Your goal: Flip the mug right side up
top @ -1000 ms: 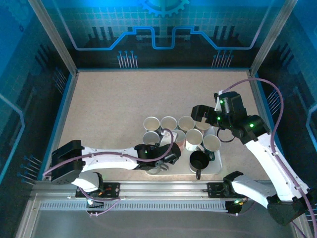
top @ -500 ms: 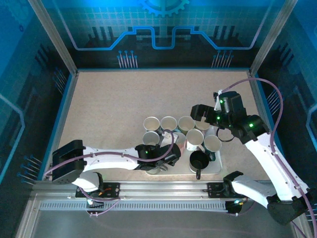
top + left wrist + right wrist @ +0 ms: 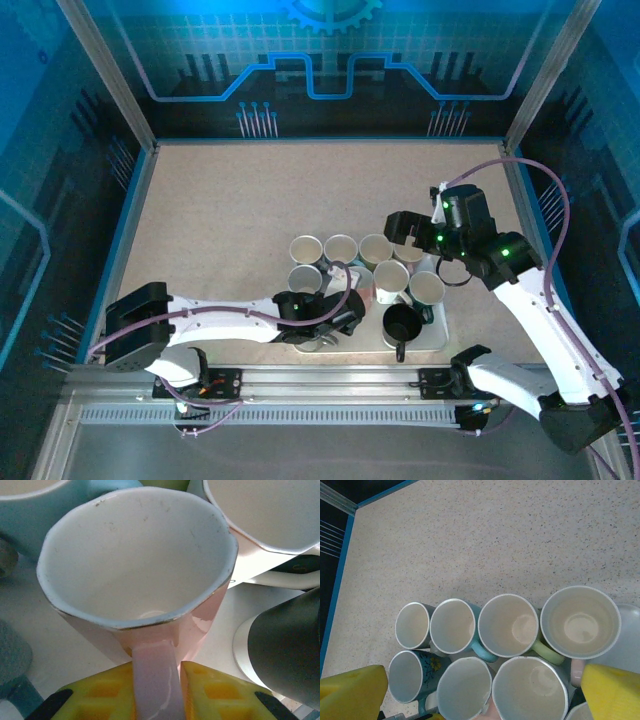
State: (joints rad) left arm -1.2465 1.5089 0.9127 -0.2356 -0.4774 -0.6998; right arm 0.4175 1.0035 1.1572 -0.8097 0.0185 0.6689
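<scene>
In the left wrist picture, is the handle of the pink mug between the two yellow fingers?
Yes, the handle of the pink mug sits between the left gripper's two yellow fingers.

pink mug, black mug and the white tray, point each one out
pink mug (image 3: 135, 565), left wrist view, inner wall of the cup
black mug (image 3: 402, 321), top external view, its dark opening
white tray (image 3: 436, 334), top external view, bare near right corner

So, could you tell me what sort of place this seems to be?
Probably a lab robot cell: an aluminium frame with blue printed panels boxes in the table, two arms are bolted at its near edge, and mugs sit on a tray.
</scene>
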